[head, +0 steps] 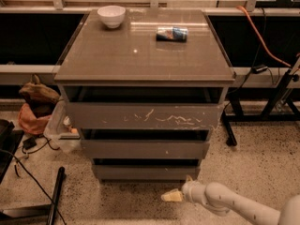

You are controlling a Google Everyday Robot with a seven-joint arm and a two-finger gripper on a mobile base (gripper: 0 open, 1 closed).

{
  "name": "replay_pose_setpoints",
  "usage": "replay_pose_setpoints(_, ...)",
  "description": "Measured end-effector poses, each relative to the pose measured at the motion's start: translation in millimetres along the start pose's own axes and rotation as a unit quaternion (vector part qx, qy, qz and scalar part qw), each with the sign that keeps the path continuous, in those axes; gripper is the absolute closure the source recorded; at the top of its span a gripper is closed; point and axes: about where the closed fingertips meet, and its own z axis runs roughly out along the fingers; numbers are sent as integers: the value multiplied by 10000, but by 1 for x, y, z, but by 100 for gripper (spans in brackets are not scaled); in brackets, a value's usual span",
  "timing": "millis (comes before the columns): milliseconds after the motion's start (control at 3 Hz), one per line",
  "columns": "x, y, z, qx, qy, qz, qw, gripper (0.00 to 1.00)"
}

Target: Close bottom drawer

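Just beyond the gripper [174, 196], which hangs low, right of centre, fully open, the bottom drawer [146, 172] stretches left to right.

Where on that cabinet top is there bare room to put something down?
The cabinet top is bare in front of the bowl and can. The back edge is busier. The end effector hovers low before the bottom drawer.

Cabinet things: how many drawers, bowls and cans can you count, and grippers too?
Drawers: 3, top drawer, middle drawer, bottom drawer
White bowl: 1, on top
Can: 1, on top
Gripper: 1, near the floor, just in front of the bottom drawer
Total: 6
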Motion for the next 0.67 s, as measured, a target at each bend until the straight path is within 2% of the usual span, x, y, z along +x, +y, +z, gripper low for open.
replay_pose_setpoints(333, -11, -15, -74, 844, -252, 80, 9961, 0)
replay_pose_setpoints(667, -31, -6, -143, 1518, -495, -109, 9871, 0)
